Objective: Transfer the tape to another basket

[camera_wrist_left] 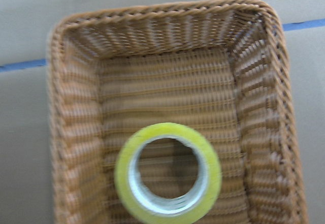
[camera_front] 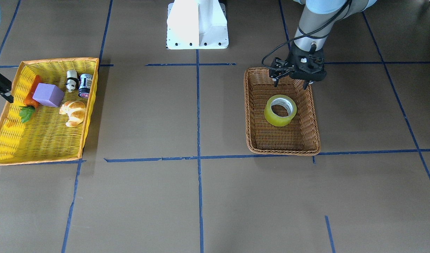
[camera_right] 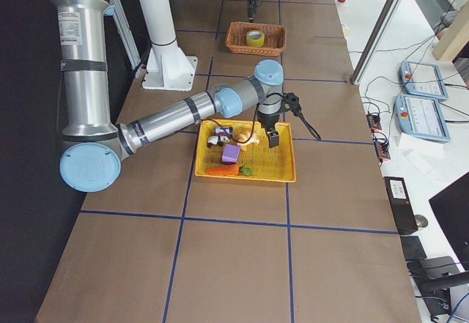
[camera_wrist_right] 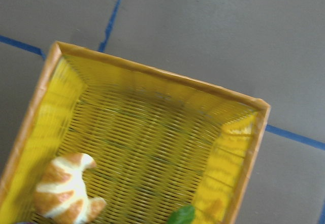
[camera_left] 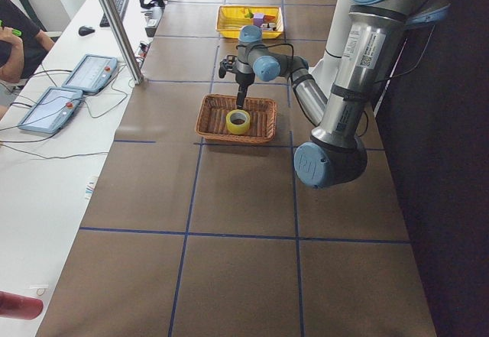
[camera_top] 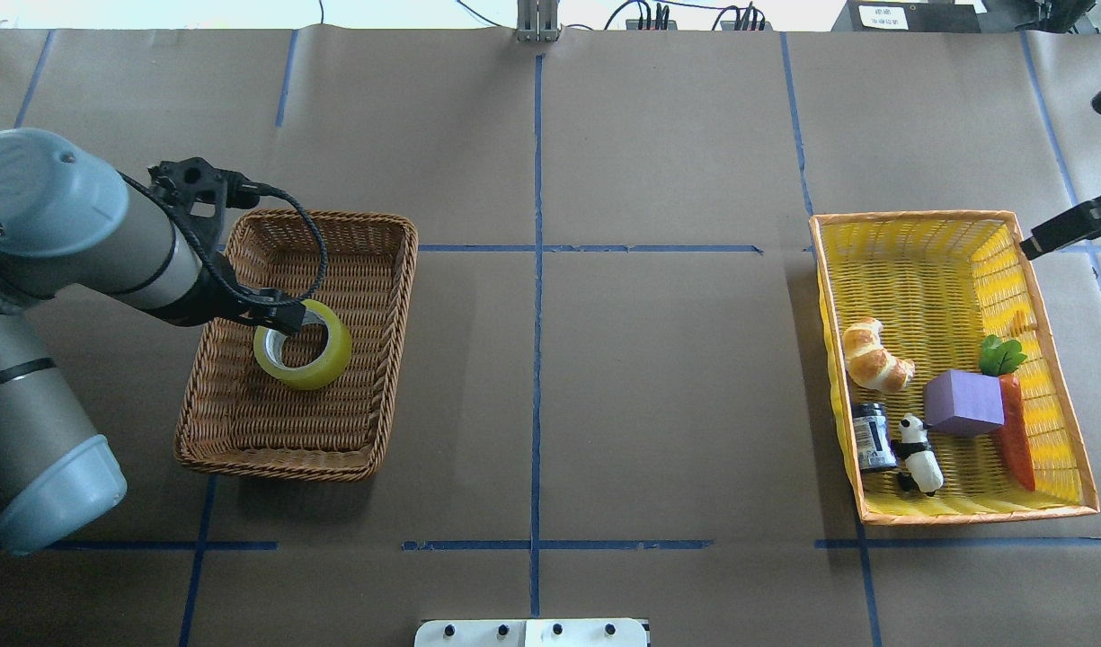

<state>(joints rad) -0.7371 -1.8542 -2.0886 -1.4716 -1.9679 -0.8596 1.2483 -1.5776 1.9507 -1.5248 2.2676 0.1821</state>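
The yellow tape lies hole-up in the middle of the brown wicker basket. The tape also shows in the overhead view and fills the lower half of the left wrist view. My left gripper hangs open and empty above the middle of the basket, right over the tape and not touching it. My right gripper hovers over a corner of the yellow basket, far from the tape. Its jaws stand open.
The yellow basket holds a croissant, a purple block, a carrot, a panda figure and a small can. The robot's white base stands between the baskets. Blue tape lines cross the brown table.
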